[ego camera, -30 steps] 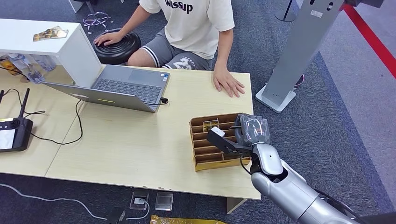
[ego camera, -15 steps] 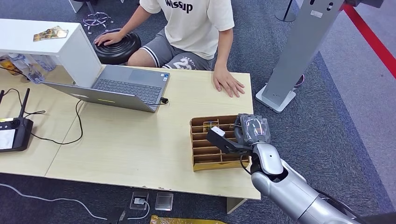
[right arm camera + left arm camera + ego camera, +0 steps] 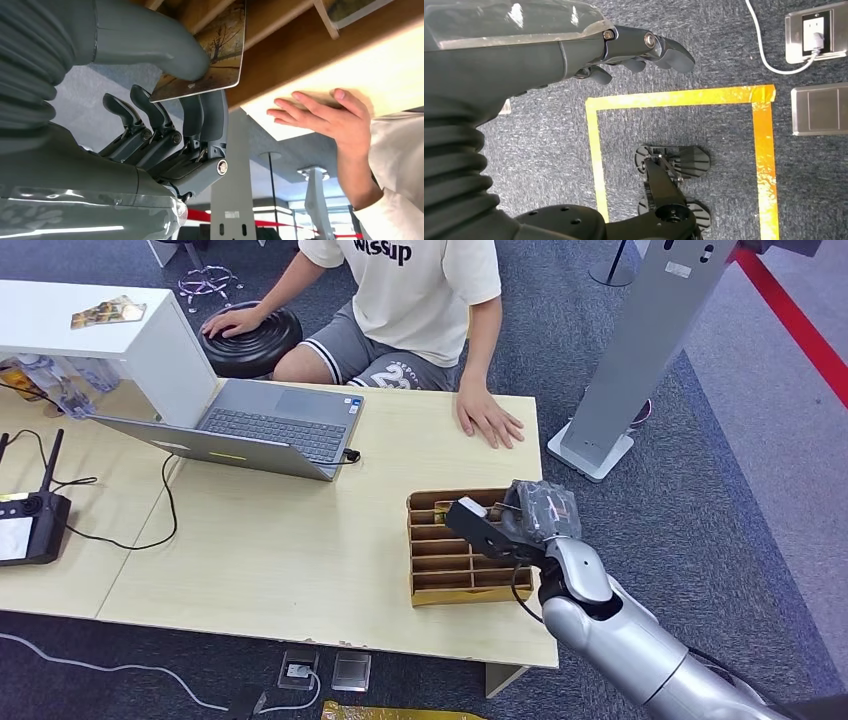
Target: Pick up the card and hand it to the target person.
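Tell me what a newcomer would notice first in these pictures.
First, the silver right hand reaching over the brown slotted card holder at the table's right edge, its thumb and fingers pinching a card printed with a tree. Next, the person's hand lying flat on the table's far side, beside an open laptop.

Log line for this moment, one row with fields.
phase: grasp | right robot hand: pinching card at slotted cardboard box | left robot hand: hanging, holds nothing | person's hand: flat on table
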You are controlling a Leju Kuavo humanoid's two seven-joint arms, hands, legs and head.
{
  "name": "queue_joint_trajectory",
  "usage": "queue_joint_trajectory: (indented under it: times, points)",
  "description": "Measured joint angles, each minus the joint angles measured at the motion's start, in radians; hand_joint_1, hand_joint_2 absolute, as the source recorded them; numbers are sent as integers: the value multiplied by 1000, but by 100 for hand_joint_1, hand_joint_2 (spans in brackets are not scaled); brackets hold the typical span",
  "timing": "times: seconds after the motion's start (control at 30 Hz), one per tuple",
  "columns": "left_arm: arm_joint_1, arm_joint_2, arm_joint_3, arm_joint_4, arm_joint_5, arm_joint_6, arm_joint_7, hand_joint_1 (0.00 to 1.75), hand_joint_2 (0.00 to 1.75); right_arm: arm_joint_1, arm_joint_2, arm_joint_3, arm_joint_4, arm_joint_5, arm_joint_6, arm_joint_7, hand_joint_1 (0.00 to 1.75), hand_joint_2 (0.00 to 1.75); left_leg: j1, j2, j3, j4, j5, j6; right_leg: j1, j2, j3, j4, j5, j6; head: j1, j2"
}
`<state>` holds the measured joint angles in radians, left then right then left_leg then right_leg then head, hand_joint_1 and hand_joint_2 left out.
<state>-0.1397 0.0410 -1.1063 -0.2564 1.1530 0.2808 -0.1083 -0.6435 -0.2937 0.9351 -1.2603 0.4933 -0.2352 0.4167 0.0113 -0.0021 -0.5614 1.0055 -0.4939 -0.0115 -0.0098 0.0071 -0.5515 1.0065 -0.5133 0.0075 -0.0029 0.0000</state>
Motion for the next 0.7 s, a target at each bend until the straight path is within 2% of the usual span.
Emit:
queue_joint_trajectory:
  times: [0.2,0.33,0.57,0.7]
  points:
    - [13,3,1,0,21,6,-6,0,175,-36,-37,-31,-139,-61,99,64,162,175,0,0,0,0,0,0,0,0,0,0,0,0,0,0]
    - [22,3,2,0,32,8,-16,0,175,-51,-55,-44,-226,-86,134,77,162,175,0,0,0,0,0,0,0,0,0,0,0,0,0,0]
    - [27,3,6,0,35,8,-21,0,175,-50,-73,-57,-327,-83,142,71,162,175,0,0,0,0,0,0,0,0,0,0,0,0,0,0]
    - [25,2,8,0,32,4,-20,0,175,-38,-71,-58,-342,-35,95,3,162,175,0,0,0,0,0,0,0,0,0,0,0,0,0,0]
